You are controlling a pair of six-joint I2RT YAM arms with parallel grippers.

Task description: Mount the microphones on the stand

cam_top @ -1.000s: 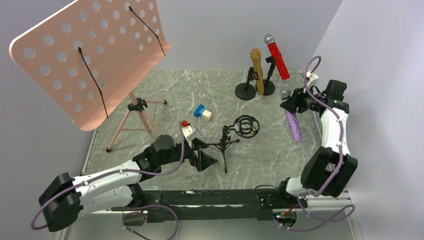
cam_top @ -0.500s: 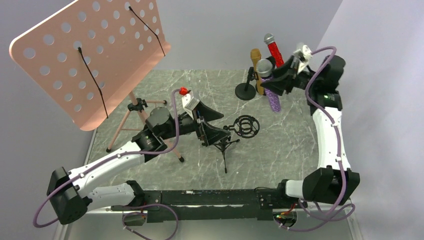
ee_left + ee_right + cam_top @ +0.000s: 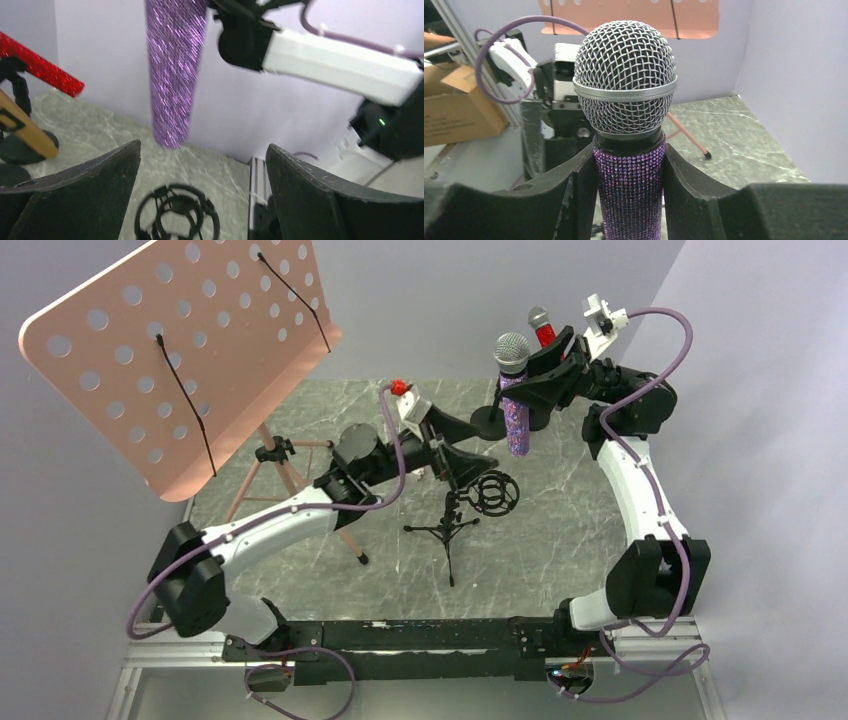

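— Three microphones, by our count. The purple glitter microphone (image 3: 514,408) stands upright in the air, grille up, at the upper middle of the overhead view.

— We see the right gripper (image 3: 629,172) clamped on it just under the silver grille, one finger pressed to each side of the body.

— Behind it we make out the top of the red microphone (image 3: 544,335). The gold microphone (image 3: 26,131) slants over a round-based stand (image 3: 27,149) at the left edge of the left wrist view.

— Our left gripper (image 3: 203,150) has its jaws spread wide and grips nothing. The purple one's lower end hangs above the gap between them, touching neither.

— Lower in that view we find the black ring mount (image 3: 177,212), clear of the microphone's tip.

— A pink perforated music stand (image 3: 180,350) fills the upper left of the overhead view.
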